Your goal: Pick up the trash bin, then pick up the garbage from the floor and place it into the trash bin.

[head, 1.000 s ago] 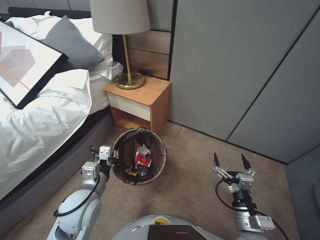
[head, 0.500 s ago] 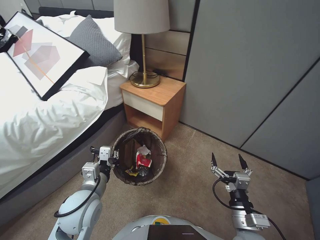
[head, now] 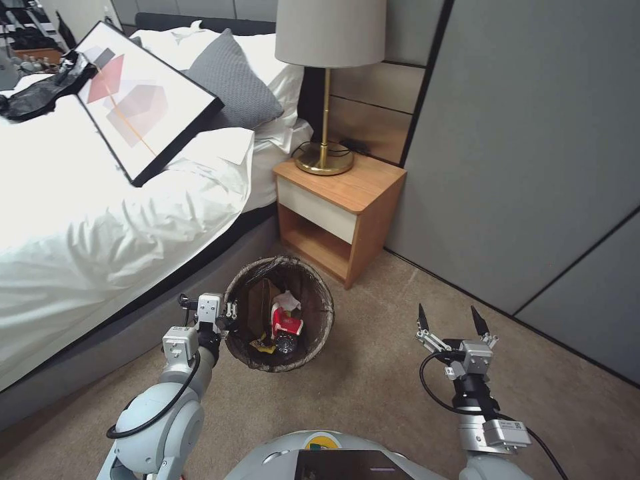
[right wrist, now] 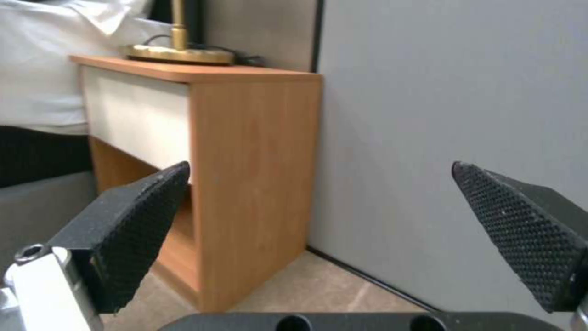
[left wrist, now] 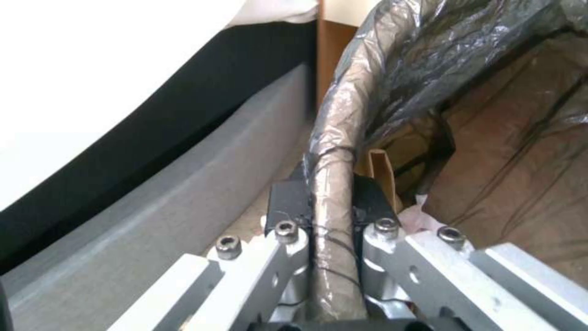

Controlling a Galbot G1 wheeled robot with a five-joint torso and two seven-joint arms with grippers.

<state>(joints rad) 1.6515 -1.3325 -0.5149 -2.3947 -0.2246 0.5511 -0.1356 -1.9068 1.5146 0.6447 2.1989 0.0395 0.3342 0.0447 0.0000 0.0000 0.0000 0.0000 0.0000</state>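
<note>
Pinching the bag-covered rim of the trash bin (head: 280,313), the left pincer (head: 223,320) holds it beside the bed (head: 100,220), near the nightstand (head: 340,207). Garbage (head: 285,321) lies inside. The right pincer (head: 448,321) hangs spread over the carpet (head: 373,380).

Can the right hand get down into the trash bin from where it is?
Probably yes: the right hand is open and empty beside the trash bin, whose mouth is uncovered; the left hand clamps only its left rim.
</note>
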